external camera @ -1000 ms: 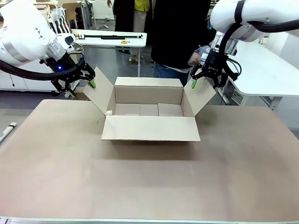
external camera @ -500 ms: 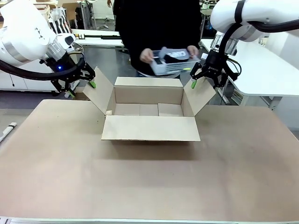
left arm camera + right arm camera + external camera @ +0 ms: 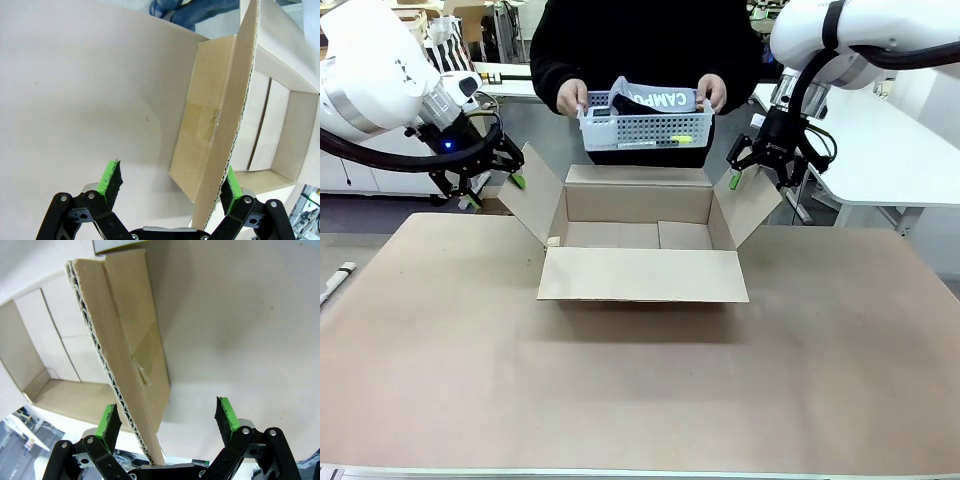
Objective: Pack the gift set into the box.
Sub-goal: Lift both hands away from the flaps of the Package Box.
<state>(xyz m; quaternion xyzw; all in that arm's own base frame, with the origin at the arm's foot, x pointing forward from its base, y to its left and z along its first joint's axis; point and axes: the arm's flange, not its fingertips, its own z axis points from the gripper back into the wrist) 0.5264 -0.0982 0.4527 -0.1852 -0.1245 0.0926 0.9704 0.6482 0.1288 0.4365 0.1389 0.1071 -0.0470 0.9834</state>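
The box stands open in the middle of the table, its four flaps spread outward. A person at the far side holds the gift set in both hands just above the box's far edge: a white slotted basket with grey "CAMPUS" fabric in it. My left gripper is open astride the left flap. In the left wrist view that flap's edge runs between the fingers of the left gripper, close to the right pad. My right gripper is open astride the right flap, near the left pad of the right gripper.
The brown tabletop stretches wide in front of the box. A white table stands at the right behind my right arm, another behind the person. A pale rolled item lies at the table's left edge.
The person has come to the middle of the far side and brought the basket forward, level, over the box's far edge. Both arms stay where they were.
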